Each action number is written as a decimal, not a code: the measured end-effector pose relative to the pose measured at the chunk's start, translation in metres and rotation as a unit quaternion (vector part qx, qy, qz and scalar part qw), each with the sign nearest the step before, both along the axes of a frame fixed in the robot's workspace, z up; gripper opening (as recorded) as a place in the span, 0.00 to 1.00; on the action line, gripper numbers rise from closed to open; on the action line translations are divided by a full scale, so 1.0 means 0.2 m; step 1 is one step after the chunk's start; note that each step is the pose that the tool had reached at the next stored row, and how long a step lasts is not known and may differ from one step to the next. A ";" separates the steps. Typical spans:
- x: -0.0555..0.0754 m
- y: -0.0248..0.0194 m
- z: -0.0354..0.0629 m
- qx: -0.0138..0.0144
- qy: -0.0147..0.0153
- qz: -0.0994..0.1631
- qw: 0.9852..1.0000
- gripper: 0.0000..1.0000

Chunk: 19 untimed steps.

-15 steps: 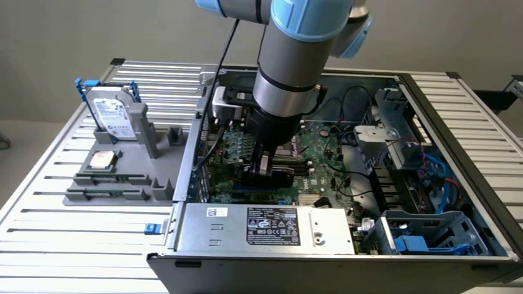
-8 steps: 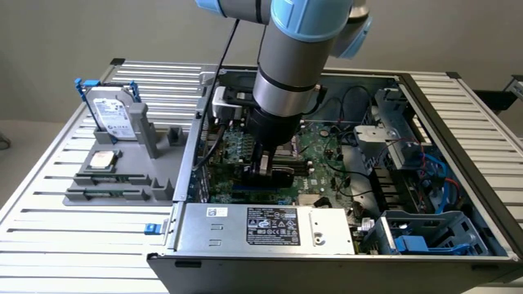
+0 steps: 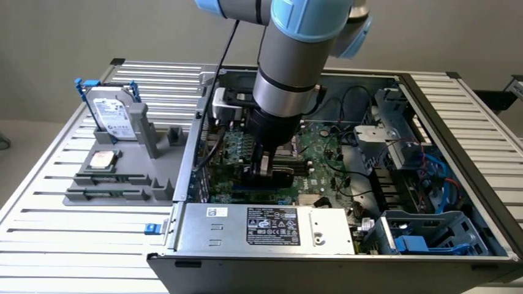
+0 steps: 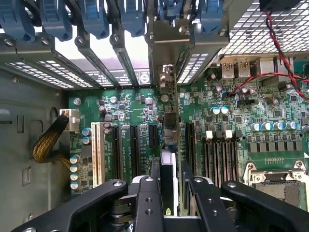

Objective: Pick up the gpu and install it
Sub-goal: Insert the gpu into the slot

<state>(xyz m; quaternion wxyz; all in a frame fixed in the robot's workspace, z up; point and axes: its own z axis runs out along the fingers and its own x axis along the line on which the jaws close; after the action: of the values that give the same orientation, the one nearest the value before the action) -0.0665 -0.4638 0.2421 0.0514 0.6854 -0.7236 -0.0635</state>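
Tight motherboard slot row, fingers clamping upright gpu

Silver ribbed metal table, open black computer tower case lying on its side on it, grey plastic fixture tray beside the case toward the exterior view's left

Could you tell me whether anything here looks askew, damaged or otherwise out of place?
Nothing stands out. The gripper holds the gpu on edge, in line with the expansion slots on the motherboard. On the grey holder outside the case, the hard drive stands upright.
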 end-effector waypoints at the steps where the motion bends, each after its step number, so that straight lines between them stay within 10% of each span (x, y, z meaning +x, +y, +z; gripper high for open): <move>1: 0.00 0.000 -0.003 0.000 0.000 0.001 1.000 0.27; 19: 0.00 0.003 -0.015 0.000 0.000 0.018 1.000 0.27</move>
<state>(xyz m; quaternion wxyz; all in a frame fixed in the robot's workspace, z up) -0.0665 -0.4632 0.2391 0.0528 0.6985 -0.7110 -0.0621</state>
